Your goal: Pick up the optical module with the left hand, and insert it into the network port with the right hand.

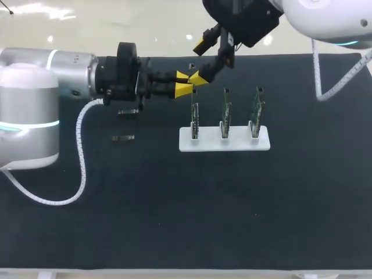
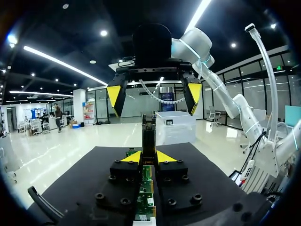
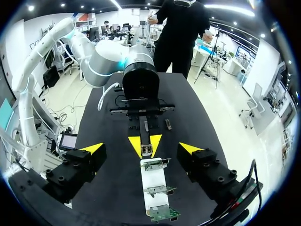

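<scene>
Pinching the optical module (image 2: 149,134) between its yellow tips, my left gripper (image 1: 185,83) hangs over the black table mat (image 1: 174,221), its arm coming in level from the left side. In the left wrist view both fingers press against the module's sides, and the module sticks out ahead of them. My right gripper (image 1: 201,60) comes in from the far right corner and faces the left one tip to tip. Its fingers are spread wide: in its own wrist view they stand well apart on either side of the module and touch nothing.

Just beside the two grippers, on the near side, a white stand (image 1: 232,143) lies flat on the mat. Three green circuit boards stand upright in a row in its slots. The module sits above and just behind the leftmost board (image 1: 195,116), apart from it. From these views I cannot make out the network port itself.

Two more small modules lie on the mat under my left arm, one (image 1: 128,111) close below the wrist and the other (image 1: 123,138) a little nearer to me, both well apart from the stand.
</scene>
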Available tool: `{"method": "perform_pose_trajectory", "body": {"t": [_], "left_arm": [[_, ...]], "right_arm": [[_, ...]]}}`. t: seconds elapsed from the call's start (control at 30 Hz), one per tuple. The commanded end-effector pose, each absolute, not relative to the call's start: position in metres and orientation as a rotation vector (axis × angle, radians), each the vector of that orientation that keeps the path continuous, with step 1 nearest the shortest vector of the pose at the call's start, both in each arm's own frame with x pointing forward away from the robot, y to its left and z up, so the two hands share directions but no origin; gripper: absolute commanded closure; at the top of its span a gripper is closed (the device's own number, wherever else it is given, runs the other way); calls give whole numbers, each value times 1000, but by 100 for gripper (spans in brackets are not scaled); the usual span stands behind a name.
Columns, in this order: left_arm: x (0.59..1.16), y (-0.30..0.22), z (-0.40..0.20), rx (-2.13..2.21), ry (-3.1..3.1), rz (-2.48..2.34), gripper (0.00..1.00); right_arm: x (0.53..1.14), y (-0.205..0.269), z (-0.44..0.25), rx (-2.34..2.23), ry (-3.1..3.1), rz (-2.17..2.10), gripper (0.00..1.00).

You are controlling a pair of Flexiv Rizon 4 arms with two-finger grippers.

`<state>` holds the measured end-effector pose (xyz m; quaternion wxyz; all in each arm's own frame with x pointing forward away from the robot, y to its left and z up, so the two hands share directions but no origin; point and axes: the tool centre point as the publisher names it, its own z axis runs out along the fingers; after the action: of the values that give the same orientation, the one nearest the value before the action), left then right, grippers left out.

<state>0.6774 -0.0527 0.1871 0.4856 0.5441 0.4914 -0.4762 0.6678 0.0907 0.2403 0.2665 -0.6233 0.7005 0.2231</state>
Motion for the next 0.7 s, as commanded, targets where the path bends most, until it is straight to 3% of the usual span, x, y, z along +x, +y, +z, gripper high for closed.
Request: {"method": "perform_pose_trajectory", "body": {"t": [0.03, 0.23, 0.37, 0.5, 0.57, 0.7], "left_arm": [[678, -53, 187, 1325, 1197, -1158, 100], [678, -53, 187, 1325, 1197, -1158, 100], [678, -53, 187, 1325, 1197, -1158, 100], [678, -53, 187, 1325, 1197, -1158, 100], [678, -53, 187, 1325, 1197, -1158, 100], [678, -53, 187, 1325, 1197, -1158, 100]], "right_arm": [[673, 94, 238, -1693, 1888, 620, 0], [675, 96, 237, -1709, 1885, 618, 0], [676, 98, 235, -1713, 1880, 618, 15], [678, 100, 234, -1721, 1876, 623, 20], [678, 100, 233, -1724, 1880, 625, 31], [678, 101, 233, -1732, 1875, 625, 34]]}}
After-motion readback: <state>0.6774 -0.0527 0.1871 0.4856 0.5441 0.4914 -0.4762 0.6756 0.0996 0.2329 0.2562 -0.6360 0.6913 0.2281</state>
